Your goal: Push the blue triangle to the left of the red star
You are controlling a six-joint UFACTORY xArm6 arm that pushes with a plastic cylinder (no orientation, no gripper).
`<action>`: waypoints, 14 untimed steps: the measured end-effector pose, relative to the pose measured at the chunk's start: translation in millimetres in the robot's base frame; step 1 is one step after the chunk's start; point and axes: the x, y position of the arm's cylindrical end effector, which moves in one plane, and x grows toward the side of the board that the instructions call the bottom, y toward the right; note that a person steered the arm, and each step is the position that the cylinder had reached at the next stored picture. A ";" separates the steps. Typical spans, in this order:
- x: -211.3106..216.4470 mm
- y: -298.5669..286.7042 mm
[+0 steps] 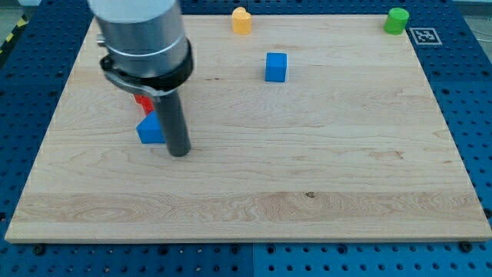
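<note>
The blue triangle [150, 130] lies on the wooden board [307, 169] at the view's left. My tip [178, 152] rests on the board just right of the blue triangle, touching or nearly touching its right side. The red star [143, 101] sits just above the blue triangle and is mostly hidden behind the arm's grey body [142, 38]; only a small red part shows.
A blue cube [276, 67] stands at the upper middle. A yellow block [242, 21] sits at the top edge. A green block [397, 21] sits at the top right corner, next to a black-and-white marker [423, 35]. Blue pegboard surrounds the board.
</note>
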 end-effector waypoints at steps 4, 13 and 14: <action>-29.2 -56.7; -2.7 -80.3; -2.7 -81.9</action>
